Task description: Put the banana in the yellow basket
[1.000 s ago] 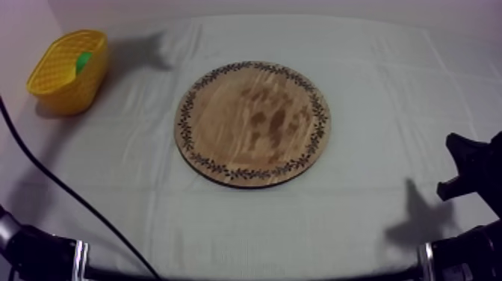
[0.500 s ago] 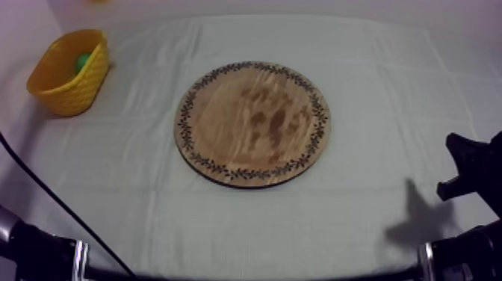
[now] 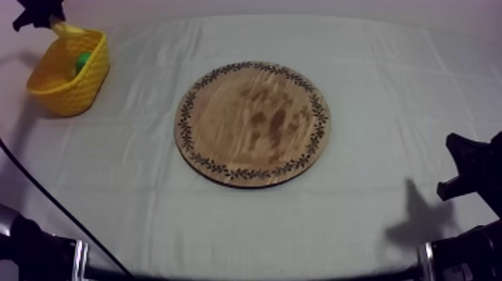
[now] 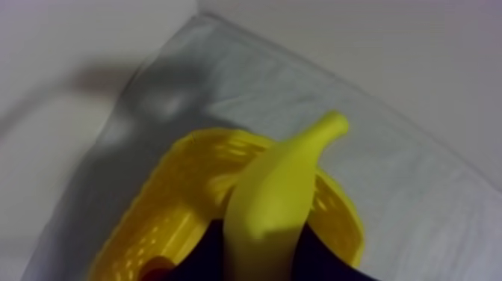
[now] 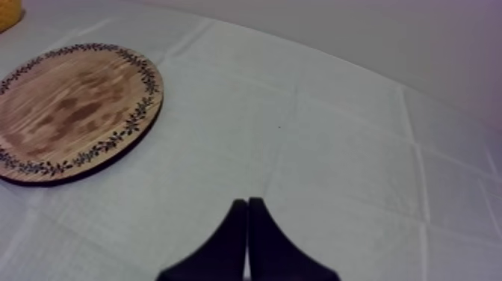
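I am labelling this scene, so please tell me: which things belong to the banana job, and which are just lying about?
Job: banana, yellow basket, wooden board, left gripper holding the banana.
Lying about: green thing in the basket, shut right gripper, cloth.

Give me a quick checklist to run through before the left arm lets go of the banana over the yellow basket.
1. Grip: banana is clamped in the left gripper by its lower end. Ok.
2. Position: banana hangs above the yellow basket, near its far rim in the top view. Ok, though close to the edge.
3. Room inside: a green fruit lies in the basket, with bare floor beside it. Ok.
4. Depth of the drop into the basket: cannot tell.
5. Wooden board is bare, nothing left to pick. Ok.
6. Right gripper is shut and low over the cloth beside the board, far from the basket. Ok.
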Robot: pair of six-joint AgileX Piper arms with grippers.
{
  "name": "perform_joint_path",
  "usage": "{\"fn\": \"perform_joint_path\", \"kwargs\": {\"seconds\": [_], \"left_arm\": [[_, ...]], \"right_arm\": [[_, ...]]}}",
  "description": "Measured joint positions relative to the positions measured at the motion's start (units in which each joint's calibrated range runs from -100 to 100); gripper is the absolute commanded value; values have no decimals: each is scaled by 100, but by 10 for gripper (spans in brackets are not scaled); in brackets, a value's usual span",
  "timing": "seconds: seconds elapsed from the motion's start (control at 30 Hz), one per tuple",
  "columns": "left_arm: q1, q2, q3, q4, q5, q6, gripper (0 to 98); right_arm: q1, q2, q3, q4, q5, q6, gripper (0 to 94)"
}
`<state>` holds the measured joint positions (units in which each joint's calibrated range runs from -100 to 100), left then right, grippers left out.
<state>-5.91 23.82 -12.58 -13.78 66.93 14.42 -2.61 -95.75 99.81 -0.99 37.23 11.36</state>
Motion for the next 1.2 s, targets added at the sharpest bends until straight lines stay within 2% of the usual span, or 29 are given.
{"fn": "perform_joint_path", "kwargs": {"seconds": [0.1,0.17,0.27,0.4,0.73,1.2], "left_arm": [[-76,-53,145,36,39,2,381],[-134,-126,217,101,66,-41,461],[-200,-239,340,171,89,-90,533],[-229,-476,571,208,111,-94,576],[-207,-1586,1312,301,-126,-110,516],[130,-4505,4156,207,-1935,-50,362]], "right_arm": [[0,0,0,0,0,0,3],[0,0,0,0,0,0,3],[0,0,0,0,0,0,3],[0,0,0,0,0,0,3],[0,0,0,0,0,0,3],[0,0,0,0,8,0,3]]}}
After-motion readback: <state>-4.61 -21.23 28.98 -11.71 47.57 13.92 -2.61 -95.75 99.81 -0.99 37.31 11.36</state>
